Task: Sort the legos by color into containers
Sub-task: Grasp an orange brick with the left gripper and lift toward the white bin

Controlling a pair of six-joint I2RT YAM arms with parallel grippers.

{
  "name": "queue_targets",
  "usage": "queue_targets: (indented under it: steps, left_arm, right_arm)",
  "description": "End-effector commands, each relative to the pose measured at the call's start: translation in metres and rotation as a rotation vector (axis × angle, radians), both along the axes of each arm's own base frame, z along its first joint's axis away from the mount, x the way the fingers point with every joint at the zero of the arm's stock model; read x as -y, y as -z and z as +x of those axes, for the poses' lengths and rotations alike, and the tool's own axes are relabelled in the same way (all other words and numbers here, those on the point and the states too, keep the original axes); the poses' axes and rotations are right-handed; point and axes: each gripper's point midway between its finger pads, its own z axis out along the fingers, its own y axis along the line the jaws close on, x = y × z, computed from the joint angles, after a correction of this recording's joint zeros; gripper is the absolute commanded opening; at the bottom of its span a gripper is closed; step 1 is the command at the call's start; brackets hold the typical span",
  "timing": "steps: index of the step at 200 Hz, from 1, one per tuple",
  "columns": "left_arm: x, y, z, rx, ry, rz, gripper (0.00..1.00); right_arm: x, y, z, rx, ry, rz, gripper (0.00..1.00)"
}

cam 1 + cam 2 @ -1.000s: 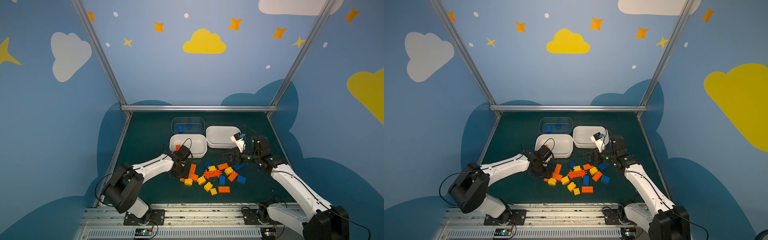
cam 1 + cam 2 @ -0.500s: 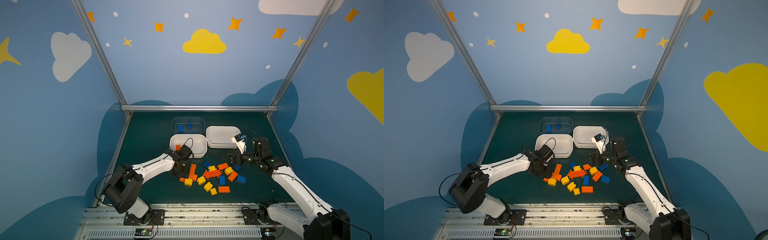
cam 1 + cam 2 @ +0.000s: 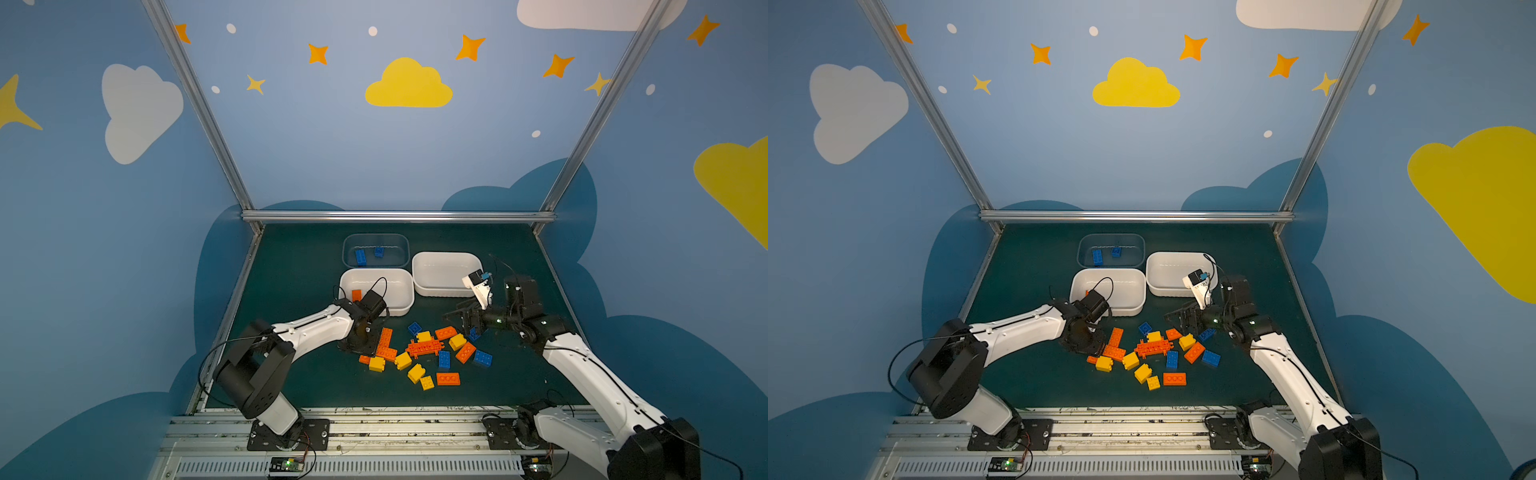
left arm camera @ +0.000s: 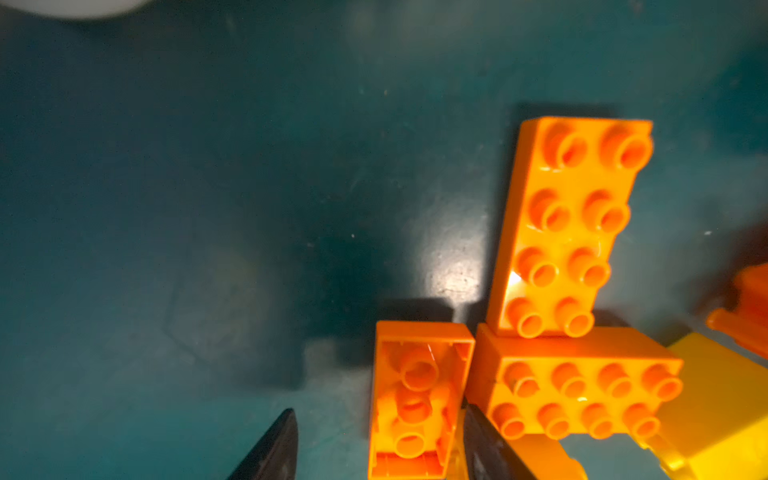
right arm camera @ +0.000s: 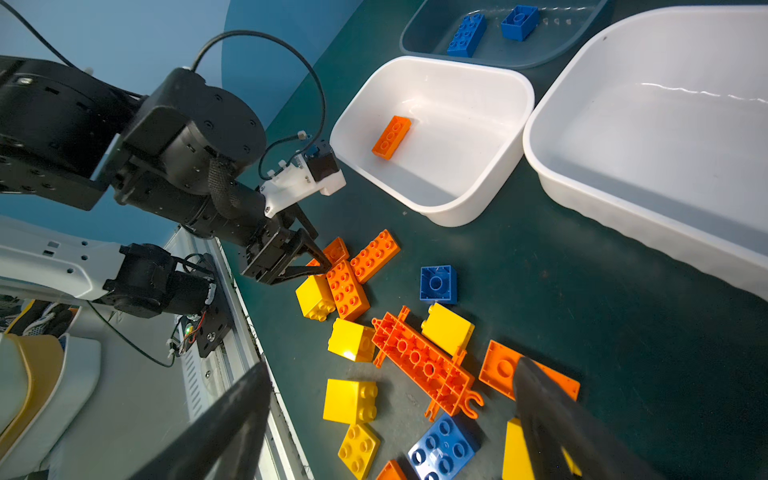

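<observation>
In the middle of a top view, your clear tub (image 3: 376, 235) holds two blue bricks (image 3: 360, 257). The white tub (image 3: 392, 286) just below holds one orange brick (image 3: 356, 295). Your left gripper (image 4: 378, 415) is half open around an upside-down brick (image 4: 415, 395). Your right gripper (image 5: 392, 368) is wide open, holding nothing.

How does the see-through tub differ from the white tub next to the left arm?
The see-through tub is clear bluish; the white tub is opaque. The see-through tub holds two blue bricks, the white tub one orange brick. The see-through tub sits farther back than the white tub. Both are shallow with rounded corners.
</observation>
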Motion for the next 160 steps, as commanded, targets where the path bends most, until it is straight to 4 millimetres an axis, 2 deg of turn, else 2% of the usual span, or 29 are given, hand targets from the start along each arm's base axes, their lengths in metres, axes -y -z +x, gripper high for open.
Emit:
queue_targets:
  steps: [1, 37, 67, 79, 103, 118, 139, 160]
  left_arm:
    - [0.005, 0.000, 0.001, 0.003, 0.017, -0.016, 0.63]
    - [0.015, 0.004, 0.000, -0.011, 0.020, -0.035, 0.64]
    - [0.011, 0.010, 0.000, -0.020, 0.018, -0.007, 0.62]
    - [0.010, 0.013, -0.001, -0.029, 0.025, 0.006, 0.58]
    - [0.008, 0.014, -0.004, -0.038, 0.026, 0.022, 0.42]
    - [0.005, 0.008, -0.004, -0.026, 0.024, 0.033, 0.33]
    - [0.003, -0.011, 0.003, 0.013, 0.029, 0.042, 0.32]
    - [0.004, -0.039, 0.013, 0.058, 0.028, 0.025, 0.31]
  right_arm:
    - [0.002, -0.003, -0.004, 0.003, 0.004, 0.002, 0.90]
    - [0.002, -0.003, -0.003, 0.001, 0.005, 0.005, 0.90]
    - [0.002, -0.003, -0.003, -0.003, 0.005, 0.004, 0.90]
    - [0.001, -0.003, -0.003, -0.002, 0.004, 0.005, 0.90]
    - [0.002, -0.002, -0.003, -0.004, 0.006, 0.002, 0.90]
    - [0.003, -0.002, -0.003, -0.002, 0.011, -0.001, 0.90]
    - [0.003, -0.002, -0.002, 0.003, 0.012, -0.002, 0.90]
    - [0.003, -0.004, -0.001, 0.004, 0.013, 0.001, 0.90]
